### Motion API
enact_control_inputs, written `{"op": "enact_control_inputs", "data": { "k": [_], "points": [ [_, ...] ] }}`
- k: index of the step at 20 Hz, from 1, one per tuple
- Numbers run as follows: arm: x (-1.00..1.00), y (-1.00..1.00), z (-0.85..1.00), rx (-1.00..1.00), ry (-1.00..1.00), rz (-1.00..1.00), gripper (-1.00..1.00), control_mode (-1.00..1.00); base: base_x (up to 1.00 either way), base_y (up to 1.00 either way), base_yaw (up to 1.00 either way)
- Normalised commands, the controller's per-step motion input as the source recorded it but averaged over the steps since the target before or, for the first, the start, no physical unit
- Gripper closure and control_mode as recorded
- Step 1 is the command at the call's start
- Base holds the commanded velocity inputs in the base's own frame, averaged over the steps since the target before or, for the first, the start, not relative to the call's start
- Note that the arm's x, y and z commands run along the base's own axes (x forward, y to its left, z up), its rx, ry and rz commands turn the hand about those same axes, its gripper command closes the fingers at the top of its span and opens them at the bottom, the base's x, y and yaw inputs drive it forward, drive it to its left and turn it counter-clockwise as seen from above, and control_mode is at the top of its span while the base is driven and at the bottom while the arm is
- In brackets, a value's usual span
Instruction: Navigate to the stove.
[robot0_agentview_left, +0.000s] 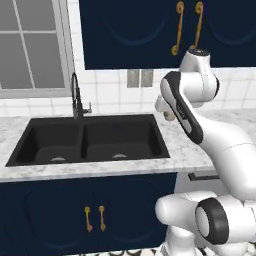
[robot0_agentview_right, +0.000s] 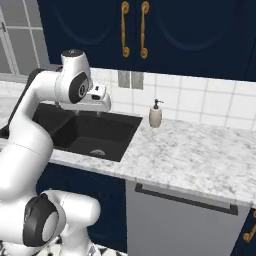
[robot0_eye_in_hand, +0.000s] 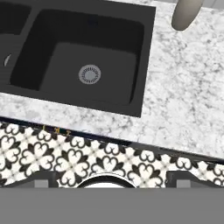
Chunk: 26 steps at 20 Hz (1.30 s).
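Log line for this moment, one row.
phase: navigating | facing: black double sink | stove: not reached | arm: raised in front of counter | gripper: nothing held | nearby: soap dispenser

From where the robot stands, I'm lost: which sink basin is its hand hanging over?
Neither; it hangs over the floor in front of the counter. The hand view shows the right basin's round drain; the left basin lies under the faucet.

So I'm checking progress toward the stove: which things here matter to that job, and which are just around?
Belongs to the job:
- gripper, hanging over the floor in front of the sink

Just around:
- sink, black, two basins
- faucet
- soap dispenser
- marble counter
- dishwasher handle
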Motion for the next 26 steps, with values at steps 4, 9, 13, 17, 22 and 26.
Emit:
{"op": "enact_control_inputs", "data": {
  "k": [4, 9, 13, 17, 22, 26],
  "points": [
    [0.0, 0.0, 0.0, 0.0, 0.0, 0.0, -1.0, 1.0, -0.42, 0.0, 0.72],
    [0.0, 0.0, 0.0, 0.0, 0.0, 0.0, -1.0, 1.0, -0.21, 0.0, 0.95],
    [0.0, 0.0, 0.0, 0.0, 0.0, 0.0, -1.0, 1.0, -0.14, 0.0, 1.0],
    [0.0, 0.0, 0.0, 0.0, 0.0, 0.0, -1.0, 1.0, -0.2, 0.0, 1.0],
    [0.0, 0.0, 0.0, 0.0, 0.0, 0.0, -1.0, 1.0, -0.2, 0.0, 1.0],
    [0.0, 0.0, 0.0, 0.0, 0.0, 0.0, -1.0, 1.0, -0.14, 0.0, 1.0]
  ]
}}
